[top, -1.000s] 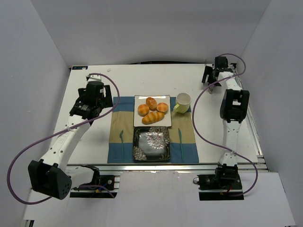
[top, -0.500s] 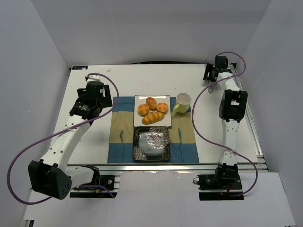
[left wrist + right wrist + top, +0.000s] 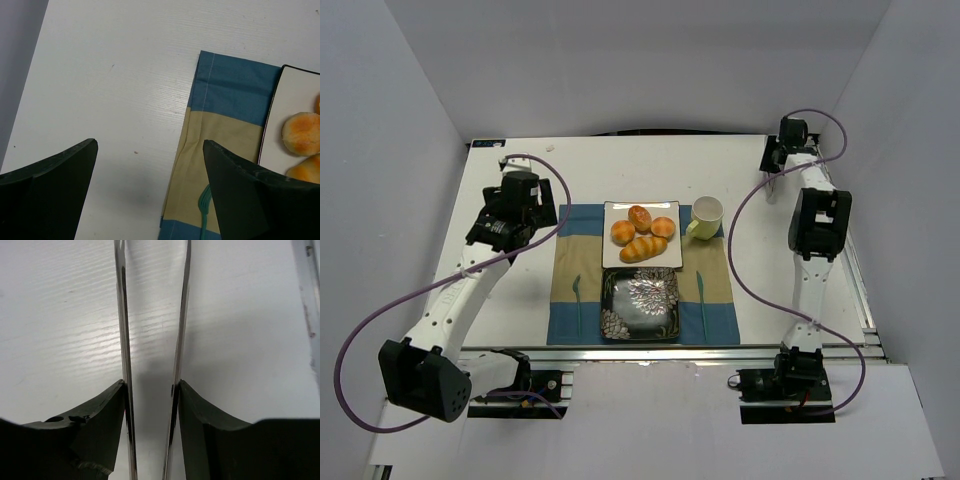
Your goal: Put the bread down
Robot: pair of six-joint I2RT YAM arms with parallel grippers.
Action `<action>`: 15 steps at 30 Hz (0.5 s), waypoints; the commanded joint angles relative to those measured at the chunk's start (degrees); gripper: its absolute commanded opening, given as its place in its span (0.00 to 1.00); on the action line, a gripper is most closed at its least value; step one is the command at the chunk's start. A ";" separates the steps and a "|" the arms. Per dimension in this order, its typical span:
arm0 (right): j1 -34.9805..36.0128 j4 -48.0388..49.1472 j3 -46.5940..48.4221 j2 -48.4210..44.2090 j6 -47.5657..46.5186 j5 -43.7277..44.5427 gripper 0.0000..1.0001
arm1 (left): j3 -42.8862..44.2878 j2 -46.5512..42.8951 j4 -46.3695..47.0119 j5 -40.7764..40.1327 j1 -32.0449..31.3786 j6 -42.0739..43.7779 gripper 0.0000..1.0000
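Right gripper pinches tongs at far right of tabletop. Left gripper spread. Bread on plate.

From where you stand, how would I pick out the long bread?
Look at the blue and tan mat in the middle of the table. On its far half is a white plate with four breads. The long bread lies slanted at its near edge; the other three are small and round.

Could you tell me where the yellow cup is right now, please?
In the top view, the yellow cup stands at the far right corner of the placemat, just right of the white plate holding the bread rolls.
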 commanded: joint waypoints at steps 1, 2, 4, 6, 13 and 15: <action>-0.01 1.02 -0.44 -13.89 1.25 0.67 0.50 | 3.31 -2.86 -1.69 1.01 -0.16 -0.98 0.98; -0.01 -0.03 -1.14 -16.26 1.43 0.50 0.50 | 3.40 -3.38 -1.87 1.09 -0.16 -1.07 0.97; 0.17 -1.00 -4.12 -23.73 2.13 -0.20 0.50 | 3.92 -5.40 -2.74 1.45 -0.16 -1.60 0.97; 0.43 -3.36 -6.06 -31.09 2.75 -1.52 0.49 | 4.36 -7.51 -3.88 1.45 -0.16 -1.69 0.97; 6.03 -13.39 -15.73 -50.72 3.98 -8.28 0.50 | 7.70 -10.59 -7.05 2.85 -0.16 -2.56 0.97; 10.07 -15.84 -19.59 -56.69 5.03 -10.66 0.50 | 8.05 -10.94 -7.84 3.03 -0.16 -3.27 0.97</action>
